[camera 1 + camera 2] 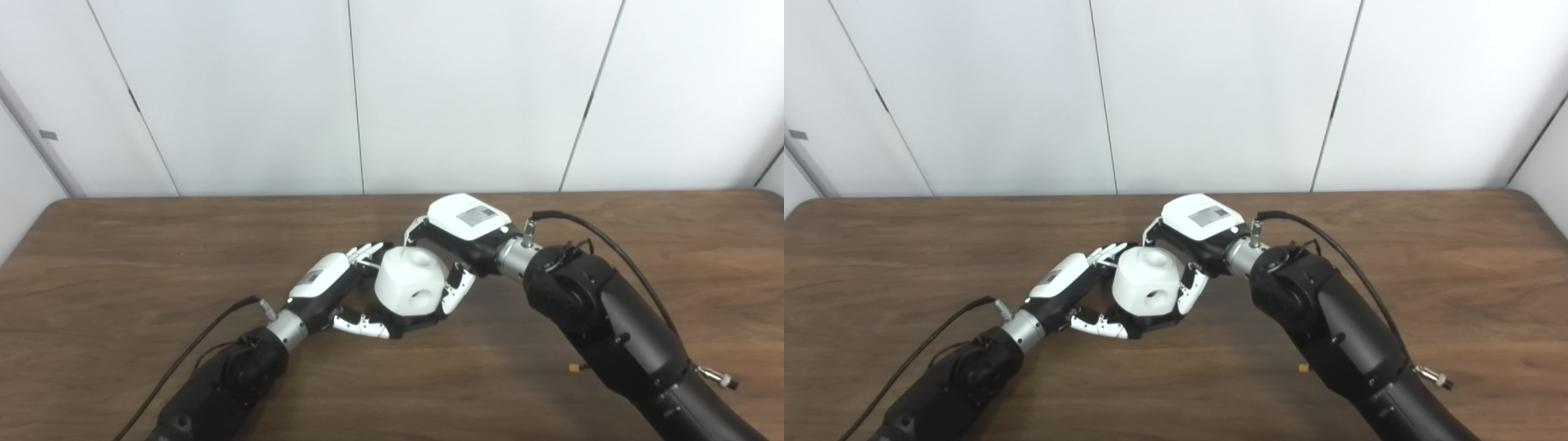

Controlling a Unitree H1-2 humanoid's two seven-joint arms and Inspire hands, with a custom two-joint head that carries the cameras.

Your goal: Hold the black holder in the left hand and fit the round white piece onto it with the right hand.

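The round white piece (409,278), a rounded block with holes on its top and front, sits on the black holder (409,323), which shows only as a dark rim under it. My left hand (331,283) comes in from the lower left. Its fingers (366,251) reach behind the piece and its thumb (361,326) lies along the holder's front, so the holder is held between them. My right hand (467,231) comes in from the right and is shut on the white piece, fingers over its far side and thumb (456,293) on its near right side.
The brown wooden table (122,275) spreads out on both sides of the hands, and its far edge meets white wall panels (465,92). Cables run along both forearms. A small yellow part (574,368) sticks out beside the right forearm.
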